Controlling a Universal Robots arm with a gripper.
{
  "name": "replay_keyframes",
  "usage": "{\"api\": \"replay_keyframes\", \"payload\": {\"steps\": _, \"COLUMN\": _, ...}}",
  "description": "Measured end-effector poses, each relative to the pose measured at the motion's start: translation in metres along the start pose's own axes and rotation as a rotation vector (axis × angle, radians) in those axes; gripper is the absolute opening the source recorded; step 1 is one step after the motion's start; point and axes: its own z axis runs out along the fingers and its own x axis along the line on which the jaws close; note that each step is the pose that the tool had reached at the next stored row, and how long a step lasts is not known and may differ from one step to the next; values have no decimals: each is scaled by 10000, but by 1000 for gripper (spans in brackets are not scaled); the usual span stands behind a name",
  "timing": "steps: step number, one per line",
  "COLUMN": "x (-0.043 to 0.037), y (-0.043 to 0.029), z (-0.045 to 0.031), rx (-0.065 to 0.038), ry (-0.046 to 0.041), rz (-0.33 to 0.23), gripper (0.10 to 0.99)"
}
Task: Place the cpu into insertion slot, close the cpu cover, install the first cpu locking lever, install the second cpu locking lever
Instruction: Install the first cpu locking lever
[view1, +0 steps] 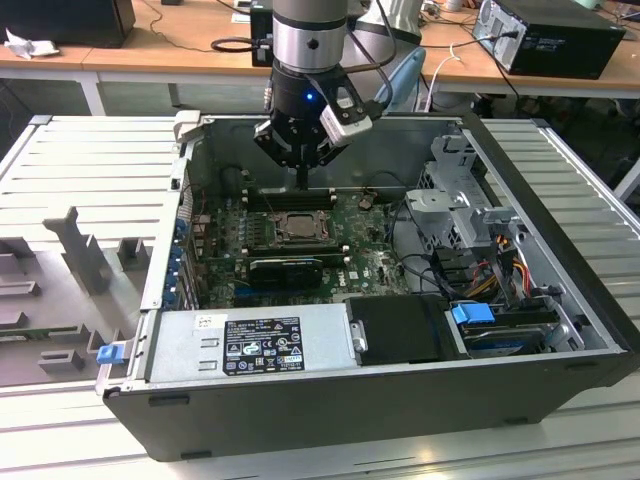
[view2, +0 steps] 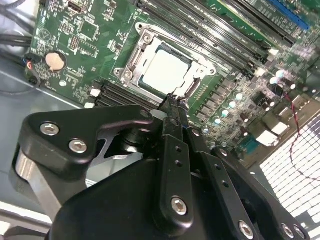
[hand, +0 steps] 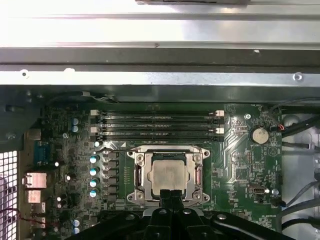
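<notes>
The cpu (hand: 167, 175) lies flat in the insertion slot (hand: 205, 196) on the green motherboard, its silvery top showing in both wrist views (view2: 165, 70). The cpu cover (hand: 197, 160) lies down around it as a metal frame, with the chip showing through its cut-out. A thin metal lever (hand: 150, 148) runs along the socket edge beside the memory slots. My gripper (view1: 301, 183) hangs inside the case just above the socket's edge, its black fingers (view2: 172, 107) pressed together with nothing between them. In the exterior view the socket (view1: 297, 228) sits just in front of the fingertips.
Long black memory slots (hand: 157, 125) lie beside the socket, and a coin battery (hand: 259, 134) sits at the board's corner. The open case holds a power supply (view1: 250, 345), a drive cage (view1: 460, 200) and cables (view1: 500, 265). Grey fixtures (view1: 80, 250) stand on the table at the exterior view's left.
</notes>
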Motion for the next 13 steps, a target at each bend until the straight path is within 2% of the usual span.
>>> {"api": "replay_keyframes", "payload": {"steps": 9, "x": 0, "y": 0, "z": 0, "rx": -3, "ry": 23, "rz": -944, "gripper": 106}}
{"api": "replay_keyframes", "payload": {"steps": 13, "x": 0, "y": 0, "z": 0, "rx": -5, "ry": 38, "rz": -1563, "gripper": 106}}
